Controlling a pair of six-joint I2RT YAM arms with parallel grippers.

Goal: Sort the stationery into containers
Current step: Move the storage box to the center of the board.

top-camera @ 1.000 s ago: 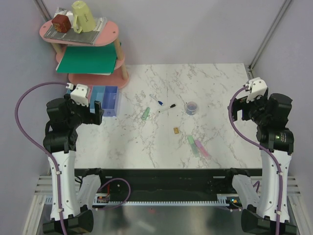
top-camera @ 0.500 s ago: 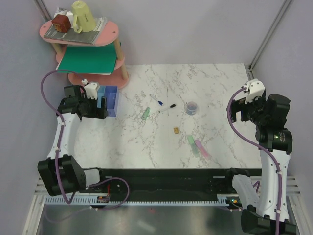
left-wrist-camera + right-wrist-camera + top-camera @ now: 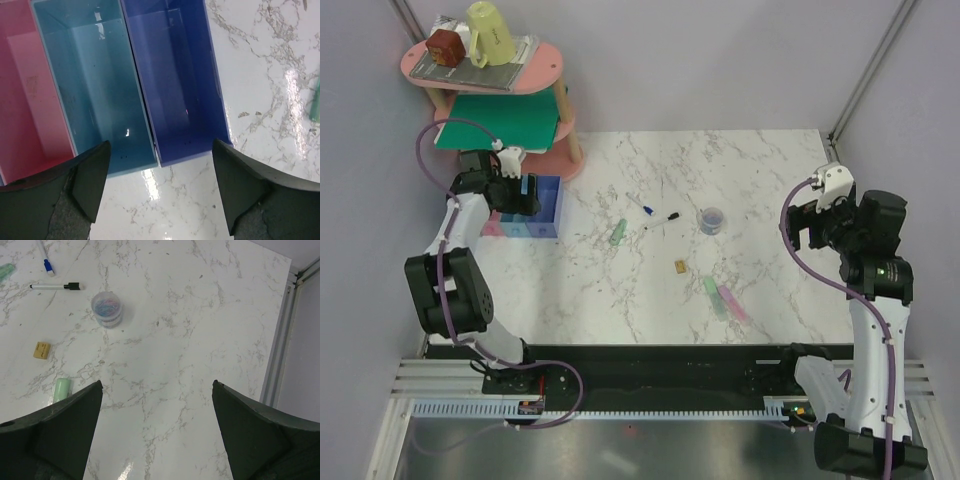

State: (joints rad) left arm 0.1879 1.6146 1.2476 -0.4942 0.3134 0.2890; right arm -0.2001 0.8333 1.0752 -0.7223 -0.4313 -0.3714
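Marble table (image 3: 780,170), bins (image 3: 548,208) on its left side. Loose mid-table: blue-cap marker (image 3: 641,205), black-cap marker (image 3: 661,219), round tub (image 3: 711,219), tan block (image 3: 679,266), pink bar (image 3: 731,302), green bars (image 3: 713,292).

Bright even overhead light; glare on glossy marble table (image 3: 295,80); soft shadows

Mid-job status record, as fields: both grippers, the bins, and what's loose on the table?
left gripper: open, empty, above the bins
right gripper: open, empty, above bare table
bins: three show in the left wrist view, nothing visible inside
loose on table: blue-cap marker, black-cap marker, round tub, tan block, green bar, second green bar, pink bar
sorted: nothing yet
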